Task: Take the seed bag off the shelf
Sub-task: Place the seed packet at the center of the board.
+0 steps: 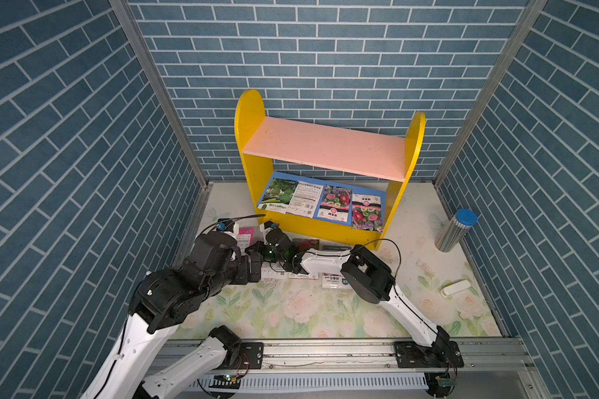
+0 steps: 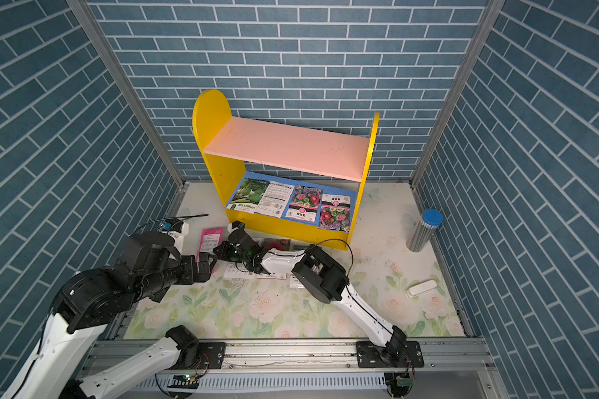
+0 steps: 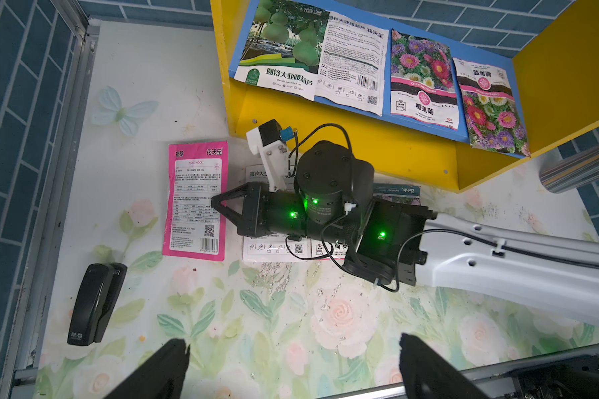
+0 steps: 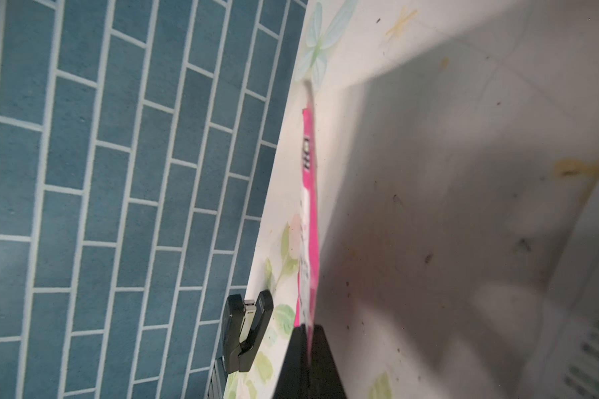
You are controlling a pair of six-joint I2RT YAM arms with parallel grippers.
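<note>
While my right gripper [image 3: 213,203] is clamped on the edge of the pink seed bag [image 3: 194,193], off the shelf [image 1: 249,121] and low over the floral mat [image 3: 291,311] near the rack's left end, my left gripper [image 3: 291,366] hangs wide open and empty; four other seed packets [image 3: 284,45] lie on the blue lower board [image 1: 363,191]

I'm seeing the shelf [image 1: 251,138] standing at the back of the surface [image 1: 291,311], a row of packets [image 1: 332,203] lying on its lower board. The seed bag [image 3: 196,200] is sitting before the shelf's left end, further packets [image 3: 277,247] just before its front, a canister [image 1: 453,231] standing to its right.
</note>
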